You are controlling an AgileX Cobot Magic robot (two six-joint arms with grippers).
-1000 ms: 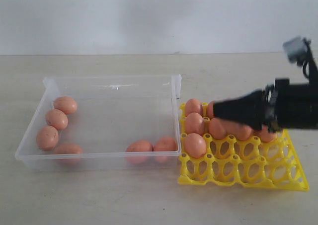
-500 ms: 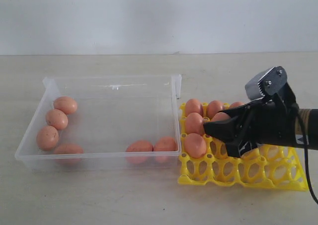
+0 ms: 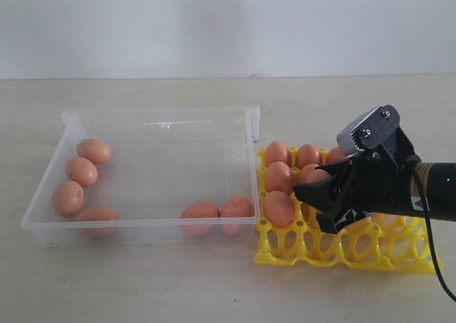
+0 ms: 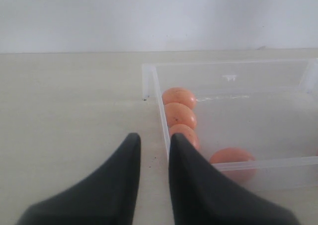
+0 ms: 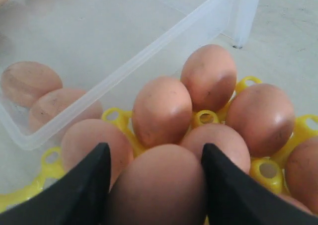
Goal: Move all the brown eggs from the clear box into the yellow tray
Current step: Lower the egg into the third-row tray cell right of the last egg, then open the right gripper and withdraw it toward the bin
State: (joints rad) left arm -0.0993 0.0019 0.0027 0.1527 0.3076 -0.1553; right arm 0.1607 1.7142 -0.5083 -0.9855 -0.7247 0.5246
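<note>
The clear box holds several brown eggs: a cluster at its left end and two by its front right corner. Right of it, the yellow tray has eggs in its left and rear cups. My right gripper hangs low over the tray's middle, shut on a brown egg that fills the gap between its black fingers. My left gripper is outside the exterior view. It sits just outside the box's wall, slightly open and holding nothing, with several eggs beyond the wall.
Box and tray rest on a pale wooden table in front of a white wall. The front cups of the tray show no eggs. The box's right wall stands close against the tray's left edge.
My right gripper has swung down and to the left over the tray with the egg in it. The eggs in the box and tray have stayed put.
</note>
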